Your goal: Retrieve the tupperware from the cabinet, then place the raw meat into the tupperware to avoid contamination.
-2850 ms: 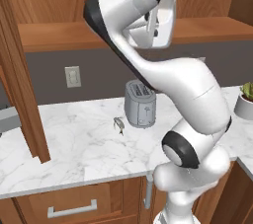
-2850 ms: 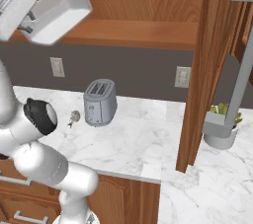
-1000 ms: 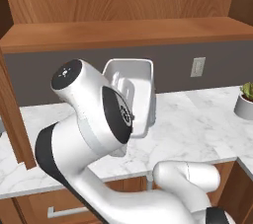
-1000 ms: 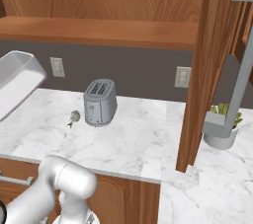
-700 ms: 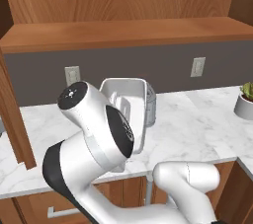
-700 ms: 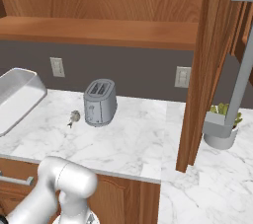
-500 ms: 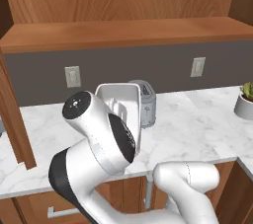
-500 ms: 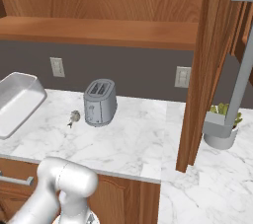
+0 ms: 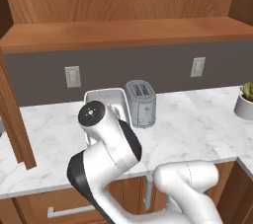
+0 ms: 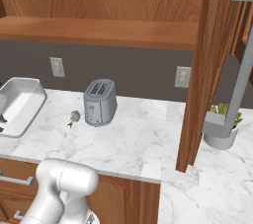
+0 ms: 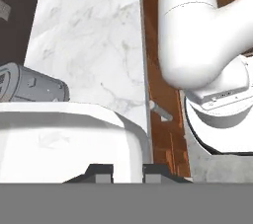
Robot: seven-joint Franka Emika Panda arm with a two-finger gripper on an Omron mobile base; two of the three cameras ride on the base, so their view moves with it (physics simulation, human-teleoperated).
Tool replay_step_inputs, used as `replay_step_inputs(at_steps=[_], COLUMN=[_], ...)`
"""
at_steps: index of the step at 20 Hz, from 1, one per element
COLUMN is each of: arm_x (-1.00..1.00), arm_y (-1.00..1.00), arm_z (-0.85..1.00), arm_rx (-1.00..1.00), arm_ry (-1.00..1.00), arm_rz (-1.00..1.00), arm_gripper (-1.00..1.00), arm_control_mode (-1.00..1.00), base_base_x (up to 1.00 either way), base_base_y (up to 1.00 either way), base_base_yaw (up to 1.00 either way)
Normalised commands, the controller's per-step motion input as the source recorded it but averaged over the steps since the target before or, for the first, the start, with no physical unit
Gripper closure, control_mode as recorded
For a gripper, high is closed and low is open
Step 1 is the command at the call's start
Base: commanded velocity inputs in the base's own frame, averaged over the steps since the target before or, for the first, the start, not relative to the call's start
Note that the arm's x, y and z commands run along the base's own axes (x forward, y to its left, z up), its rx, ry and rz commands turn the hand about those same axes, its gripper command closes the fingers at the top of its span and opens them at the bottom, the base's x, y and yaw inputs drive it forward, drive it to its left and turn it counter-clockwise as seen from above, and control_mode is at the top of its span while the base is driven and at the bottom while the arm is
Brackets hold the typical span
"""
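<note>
Half a second back the tub (image 10: 19, 105) hung tilted above the counter (image 9: 197, 119) at its left end; now it sits lower and flatter, its base down by the marble, mouth up, though I cannot tell whether it quite touches. The toaster (image 10: 100, 102) and the meat (image 10: 74, 117) lie where they lay, and the cameras have not shifted. The gripper (image 11: 127, 171) is pinched tight on the tub's wall, one dark tip on each side of the rim in the hand view. The counter is white marble veined grey, running along a dark grey back wall with two pale outlets (image 9: 72, 76), over brown wood drawers (image 10: 10, 183). Above hangs the cabinet (image 9: 123, 1), its open door (image 10: 210, 65) with a long grey bar handle (image 10: 242, 70) standing edge-on near the counter's right end. The right base view shows the meat, a small tan lump just left of the toaster and apart from the tub, and a potted plant (image 10: 222, 124) behind the door. In the left base view the arm's white elbow covers the meat and most of the tub, whose rim only looks close beside the toaster. The hand view shows the toaster lying sideways above the tub's rim, and the counter's front edge.
</note>
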Motion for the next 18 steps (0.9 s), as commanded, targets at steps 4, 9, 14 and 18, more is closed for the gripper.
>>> replay_step_inputs(at_steps=[4, 9, 14, 18], arm_x=[0.49, 0.52, 0.47, 0.44], arm_y=[0.0, 0.0, 0.0, 0.0], arm_z=[-0.33, -0.25, -0.28, -0.47], arm_rx=[0.0, 0.01, 0.01, -0.02], arm_ry=[0.12, 0.06, 0.02, 0.08], arm_rz=[0.17, 0.16, 0.12, 0.02], arm_gripper=[1.0, 1.0, 1.0, 1.0], arm_control_mode=[-1.0, -1.0, -1.0, -1.0], base_base_x=[0.0, 0.0, 0.0, 0.0], base_base_y=[0.0, 0.0, 0.0, 0.0], base_base_yaw=[0.0, 0.0, 0.0, 0.0])
